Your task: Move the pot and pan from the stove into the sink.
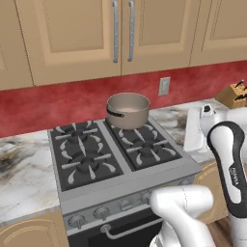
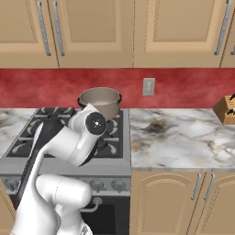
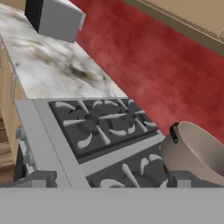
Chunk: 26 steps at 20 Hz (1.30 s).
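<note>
The pot is a squat brownish-grey metal vessel with a dark side handle. It stands uncovered on the back right burner of the stove. In the hand view the pot sits at the lower right, beyond the grates of the stove. My gripper is open, its two dark fingertips far apart with nothing between them. It hovers above the stove, short of the pot and not touching it. The pan and the sink are out of view.
A marble counter runs right of the stove, with a knife block at its far end. A wall outlet sits on the red backsplash. A grey box stands on the counter left of the stove.
</note>
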### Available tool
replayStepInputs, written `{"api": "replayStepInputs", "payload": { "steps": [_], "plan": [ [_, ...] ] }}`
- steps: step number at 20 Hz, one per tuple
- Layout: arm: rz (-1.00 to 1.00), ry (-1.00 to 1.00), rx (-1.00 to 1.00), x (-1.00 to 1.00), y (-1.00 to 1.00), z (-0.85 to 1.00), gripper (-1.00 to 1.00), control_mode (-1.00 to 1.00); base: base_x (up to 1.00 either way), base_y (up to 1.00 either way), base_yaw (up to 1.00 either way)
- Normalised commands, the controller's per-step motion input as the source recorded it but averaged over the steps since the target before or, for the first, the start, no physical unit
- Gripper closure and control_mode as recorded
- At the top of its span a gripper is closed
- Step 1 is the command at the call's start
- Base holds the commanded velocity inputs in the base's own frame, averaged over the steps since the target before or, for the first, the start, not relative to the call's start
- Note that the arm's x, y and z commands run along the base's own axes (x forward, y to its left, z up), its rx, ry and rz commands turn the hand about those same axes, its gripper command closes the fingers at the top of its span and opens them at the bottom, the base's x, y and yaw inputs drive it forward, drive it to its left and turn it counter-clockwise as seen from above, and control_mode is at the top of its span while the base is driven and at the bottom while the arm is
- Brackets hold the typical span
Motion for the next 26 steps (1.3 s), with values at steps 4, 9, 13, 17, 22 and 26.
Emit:
{"api": "replayStepInputs", "payload": {
  "steps": [4, 9, 13, 17, 22, 26],
  "plan": [
    [-0.05, 0.00, 0.00, 0.48, 0.23, -0.08, -1.00, -1.00, 0.00, 0.00, 0.00],
    [-0.04, 0.01, 0.00, 0.51, 0.19, -0.10, -1.00, -1.00, 0.00, 0.00, 0.00],
    [-0.02, 0.00, 0.00, 0.50, 0.08, -0.04, -1.00, -1.00, 0.00, 0.00, 0.00],
    [0.00, 0.00, 0.00, 0.54, 0.00, 0.00, -1.00, -1.00, 0.00, 0.00, 0.00],
    [0.00, 0.00, 0.00, 0.54, 0.00, 0.00, -1.00, -1.00, 0.00, 0.00, 0.00],
    [0.00, 0.00, 0.00, 0.49, 0.00, 0.00, -1.00, -1.00, 0.00, 0.00, 0.00]
  ]
}}
